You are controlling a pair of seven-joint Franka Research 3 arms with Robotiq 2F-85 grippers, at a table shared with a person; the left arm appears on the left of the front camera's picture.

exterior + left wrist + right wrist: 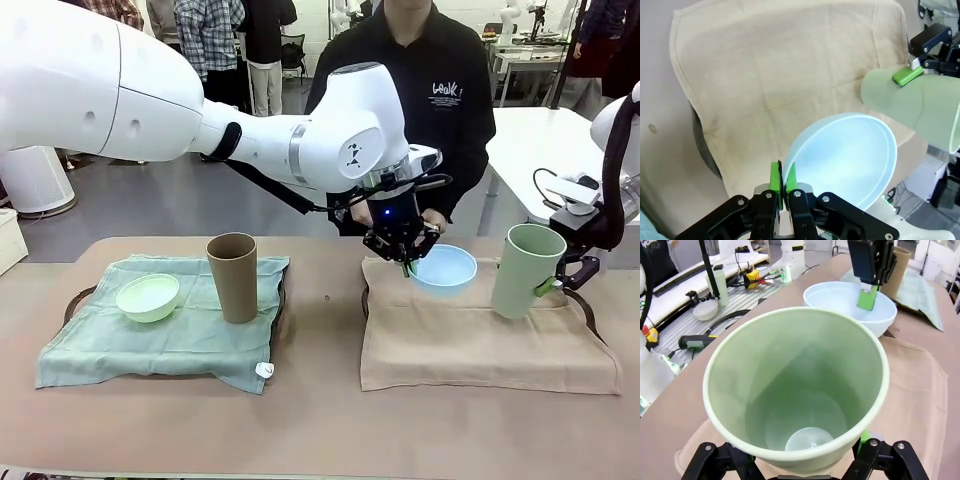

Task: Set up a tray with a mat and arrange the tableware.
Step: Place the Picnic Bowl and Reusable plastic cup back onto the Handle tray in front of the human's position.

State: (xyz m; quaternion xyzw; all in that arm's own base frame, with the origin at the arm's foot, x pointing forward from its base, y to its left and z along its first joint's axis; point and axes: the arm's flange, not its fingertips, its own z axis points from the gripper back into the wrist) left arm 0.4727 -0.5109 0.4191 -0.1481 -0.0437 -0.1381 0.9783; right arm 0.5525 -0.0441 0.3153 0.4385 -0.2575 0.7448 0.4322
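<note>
Over the beige mat (480,340), left jaws pinch the light blue bowl (444,270)'s rim; right jaws clasp the pale green cup (527,270).

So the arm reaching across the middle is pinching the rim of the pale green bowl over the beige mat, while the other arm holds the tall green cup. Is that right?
Not quite: the bowl pinched by the left gripper is the light blue bowl, as the left wrist view shows. The pale green bowl sits on the green mat. The rest holds: it hangs over the beige mat, and the right gripper holds the pale green cup.
</note>
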